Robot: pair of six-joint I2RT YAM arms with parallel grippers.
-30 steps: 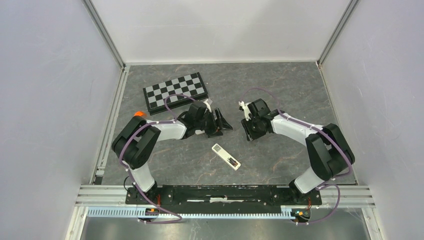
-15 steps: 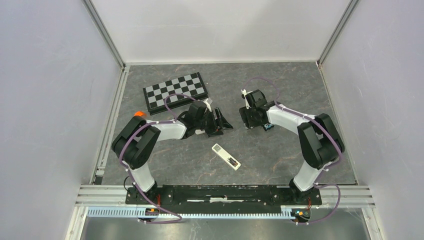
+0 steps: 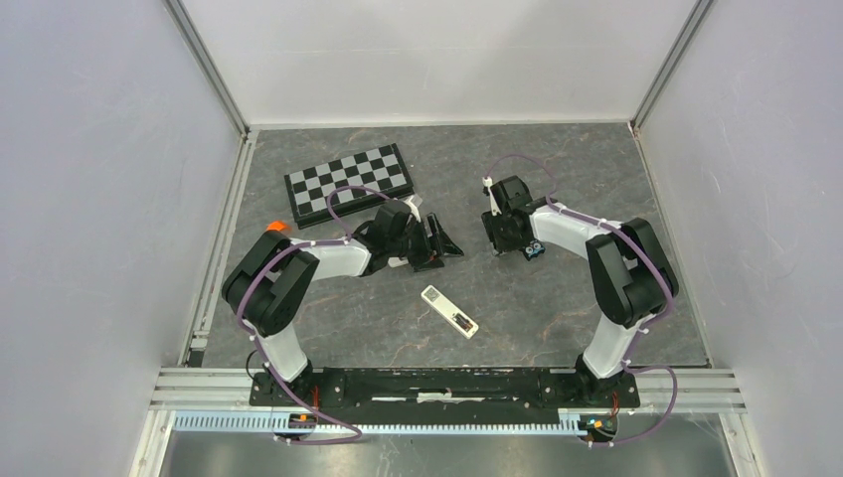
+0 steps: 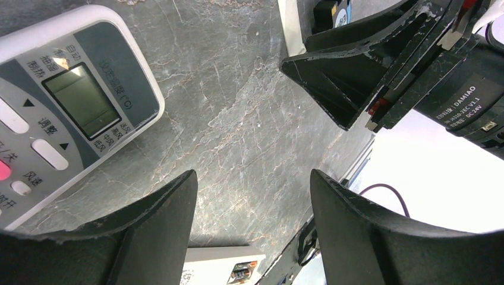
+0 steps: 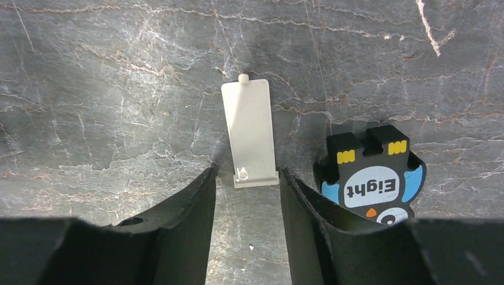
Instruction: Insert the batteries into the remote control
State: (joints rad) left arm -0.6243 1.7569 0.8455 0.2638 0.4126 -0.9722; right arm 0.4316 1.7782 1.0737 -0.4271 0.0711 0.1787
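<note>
The slim white remote control (image 3: 449,310) lies face down in the middle of the table, its battery recess uncovered. Small dark batteries (image 3: 462,321) sit in the recess; they also show in the left wrist view (image 4: 241,272). A small white cover plate (image 5: 249,133) lies flat on the table just ahead of my right gripper's fingertips. My right gripper (image 3: 509,243) is open and empty, low over the table, the plate's near end between its tips. My left gripper (image 3: 444,248) is open and empty, above and beyond the remote control.
A black-and-blue gadget (image 5: 371,178) marked "Eight" lies against my right gripper's right finger. A wider grey-white remote (image 4: 65,107) with a screen lies by my left gripper. A chessboard (image 3: 348,184) lies at the back left. An orange object (image 3: 276,227) is near the left rail.
My right gripper has moved away from the remote control toward the back of the table, uncovering the black-and-blue gadget. The left arm has not moved.
</note>
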